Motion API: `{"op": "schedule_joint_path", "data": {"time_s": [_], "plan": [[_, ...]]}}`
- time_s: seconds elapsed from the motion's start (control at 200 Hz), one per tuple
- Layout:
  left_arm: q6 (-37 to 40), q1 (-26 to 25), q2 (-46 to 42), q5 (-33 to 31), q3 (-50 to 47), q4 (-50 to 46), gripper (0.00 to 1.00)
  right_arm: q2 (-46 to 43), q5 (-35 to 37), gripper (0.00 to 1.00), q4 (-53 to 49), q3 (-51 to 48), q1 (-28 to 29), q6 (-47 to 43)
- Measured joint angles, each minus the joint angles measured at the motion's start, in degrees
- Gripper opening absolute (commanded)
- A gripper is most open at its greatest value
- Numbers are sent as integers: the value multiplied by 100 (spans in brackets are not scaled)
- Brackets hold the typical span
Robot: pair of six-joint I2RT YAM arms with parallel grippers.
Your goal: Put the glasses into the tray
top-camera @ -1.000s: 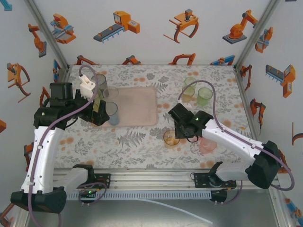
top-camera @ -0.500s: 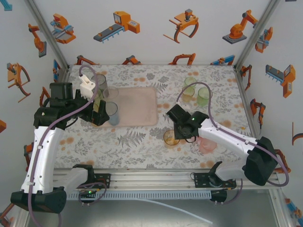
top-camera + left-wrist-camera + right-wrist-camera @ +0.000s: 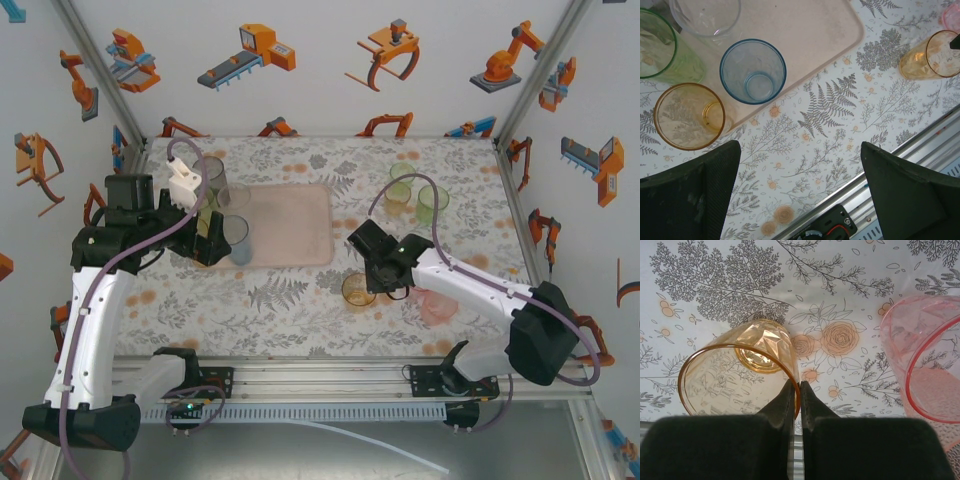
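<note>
Amber glass point(image 3: 730, 365), rim tight in clenched right hand point(image 3: 797, 385) (pink glass point(image 3: 925, 355) half out of frame); left hand point(image 3: 800, 147) released.

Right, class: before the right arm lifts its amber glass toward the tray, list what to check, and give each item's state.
1. Right tool shut on amber glass rim: ok.
2. Pink glass apart from amber glass: ok.
3. Bare room on tray: ok.
4. Left tool open, at tray's left end, away from the right arm: ok.
5. Grip firm enough to lift: cannot tell.
</note>
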Motion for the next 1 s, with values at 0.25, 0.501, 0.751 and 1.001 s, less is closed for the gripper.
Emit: {"op": "schedule_joint_path", "data": {"time_s": [0.25,0.501,0.751,1.001], "plan": [[-2,-31,4,-9,57,-2,97,0,-13,0,0,2,-11,-42],[-260,35,33,-802,382,44,97,157,-70,0,-258,555,-37,-243],[-503,214,87,-1123,802,127,97,592,-181,0,-450,1808,-168,-551],[-570,326,144,-1187,968,153,97,1792,-310,0,-667,3429,-267,-944]]}}
